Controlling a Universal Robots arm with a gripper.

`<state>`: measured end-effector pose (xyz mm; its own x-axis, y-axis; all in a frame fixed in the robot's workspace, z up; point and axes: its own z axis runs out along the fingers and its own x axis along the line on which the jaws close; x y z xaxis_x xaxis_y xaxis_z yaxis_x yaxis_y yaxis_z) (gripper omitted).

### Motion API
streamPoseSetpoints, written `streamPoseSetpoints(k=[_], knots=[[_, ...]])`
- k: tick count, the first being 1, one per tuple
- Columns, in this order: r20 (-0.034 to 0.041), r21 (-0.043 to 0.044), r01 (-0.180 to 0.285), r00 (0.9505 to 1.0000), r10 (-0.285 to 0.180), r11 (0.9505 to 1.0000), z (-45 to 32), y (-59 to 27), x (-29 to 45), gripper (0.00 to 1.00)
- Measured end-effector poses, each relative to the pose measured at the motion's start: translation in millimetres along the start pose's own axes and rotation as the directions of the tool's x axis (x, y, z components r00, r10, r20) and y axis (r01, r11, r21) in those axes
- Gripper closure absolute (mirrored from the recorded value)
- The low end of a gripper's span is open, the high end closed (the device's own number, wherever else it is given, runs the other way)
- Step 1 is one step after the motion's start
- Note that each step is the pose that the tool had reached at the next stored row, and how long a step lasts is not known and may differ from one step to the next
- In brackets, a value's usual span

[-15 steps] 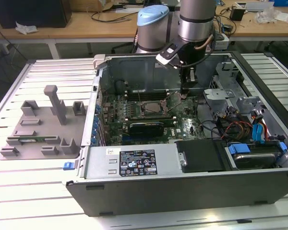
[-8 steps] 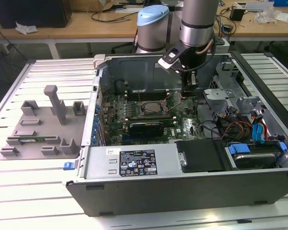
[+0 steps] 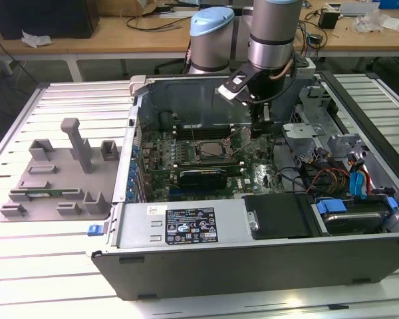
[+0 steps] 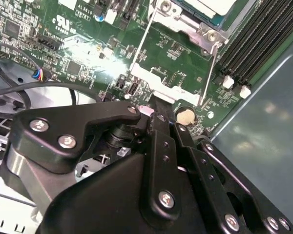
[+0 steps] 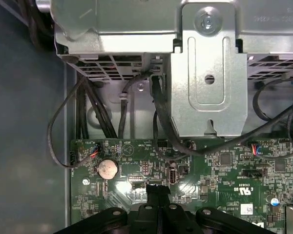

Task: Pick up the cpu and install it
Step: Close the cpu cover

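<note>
- The case [image 3: 186, 229] lies open on the table [image 3: 33, 266], with its board [image 3: 186, 176] facing up.
- The arm reaches down into the case. The gripper [image 3: 258, 131] hangs low over the board, just to the exterior view's right of the socket [image 3: 209, 151].
- In the first wrist view the fingers [image 5: 151, 192] are pressed together with nothing visible between them. Their tips are close above the board, near a coin cell [image 5: 107, 168].
- The cpu [image 4: 205, 5] shows in the second wrist view. Its silver top sits inside the socket's metal frame [image 4: 185, 27], apart from the gripper.
- Thin wire levers [image 4: 210, 73] run from that frame toward the fingertips.
- Dark memory slots [image 4: 263, 44] lie alongside the socket.
- A grey holder tray [image 3: 60, 179] sits on the table to the exterior view's left of the case.
</note>
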<state>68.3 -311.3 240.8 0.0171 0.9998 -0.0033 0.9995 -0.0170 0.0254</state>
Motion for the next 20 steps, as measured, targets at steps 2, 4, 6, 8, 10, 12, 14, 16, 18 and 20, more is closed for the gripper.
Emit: streamPoseSetpoints(k=[2,4,6,8,10,12,14,16,18,20], knots=[[0.0005,-0.0001,0.0,1.0,0.0,1.0,-0.2,-3.5,-0.1,0.89],[-0.0011,0.0005,0.0,1.0,0.0,1.0,-0.1,-11.1,-0.1,0.89],[-0.0001,0.0,0.0,1.0,0.0,1.0,-0.5,-19.8,-0.4,0.89],[0.0,0.0001,0.0,1.0,0.0,1.0,-0.7,-25.6,-0.5,0.89],[0.0,0.0001,0.0,1.0,0.0,1.0,-1.0,-36.4,-0.7,0.89],[0.0001,0.0001,0.0,1.0,0.0,1.0,-1.2,-43.1,-0.8,0.89],[-0.0001,0.0001,-0.001,1.0,0.001,1.0,-1.3,-48.1,-0.9,0.89],[0.0,0.0,-0.001,1.0,0.001,1.0,-1.3,-48.7,-0.9,0.89],[0.0,0.0,-0.001,1.0,0.001,1.0,-1.3,-48.9,-0.9,0.89],[0.0,0.0001,-0.001,1.0,0.001,1.0,-1.3,-48.9,-0.9,0.89]])
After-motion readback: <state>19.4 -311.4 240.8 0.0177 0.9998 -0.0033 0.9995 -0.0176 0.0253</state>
